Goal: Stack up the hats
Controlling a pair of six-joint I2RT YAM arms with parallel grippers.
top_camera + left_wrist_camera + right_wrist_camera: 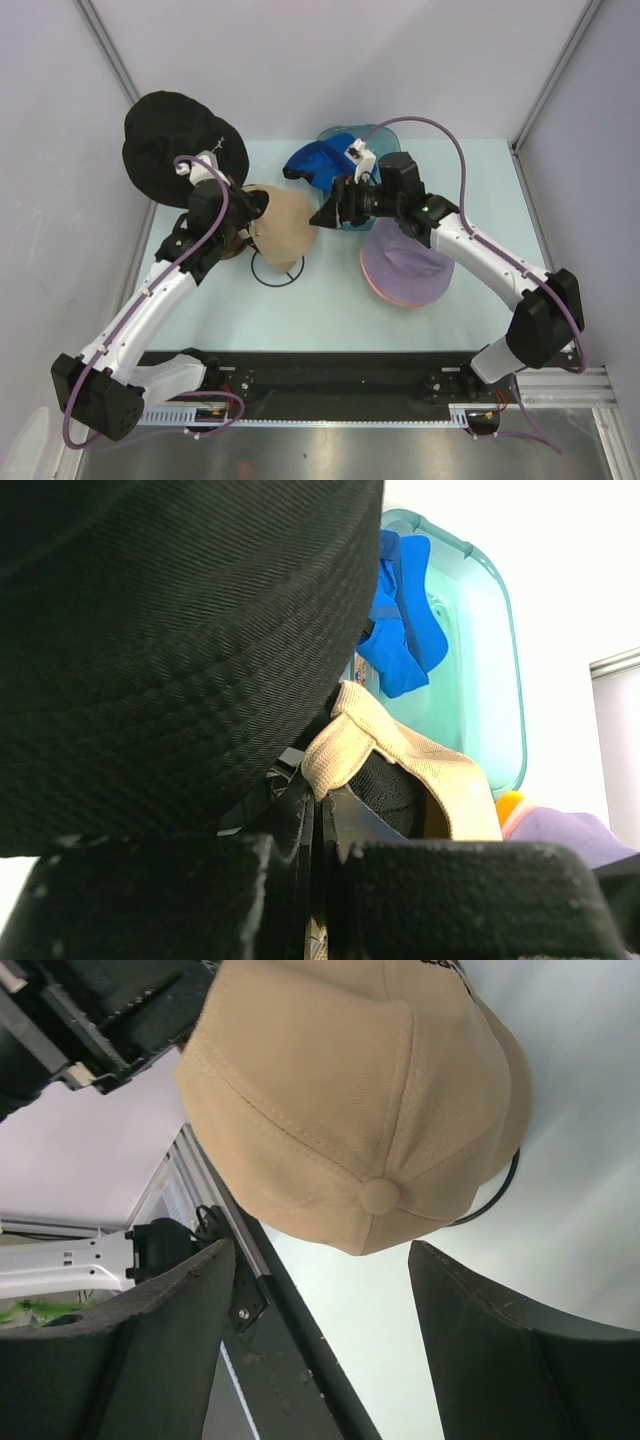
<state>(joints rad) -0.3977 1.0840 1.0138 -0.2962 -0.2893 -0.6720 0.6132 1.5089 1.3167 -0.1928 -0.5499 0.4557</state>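
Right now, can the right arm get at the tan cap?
Probably yes: the right gripper stands open facing the tan cap, with nothing between them. The left gripper pinches its strap.

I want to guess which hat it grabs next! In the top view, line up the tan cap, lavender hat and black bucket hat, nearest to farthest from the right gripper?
From the right gripper:
1. tan cap, just left of its fingertips.
2. lavender hat, to its right.
3. black bucket hat, far left corner.
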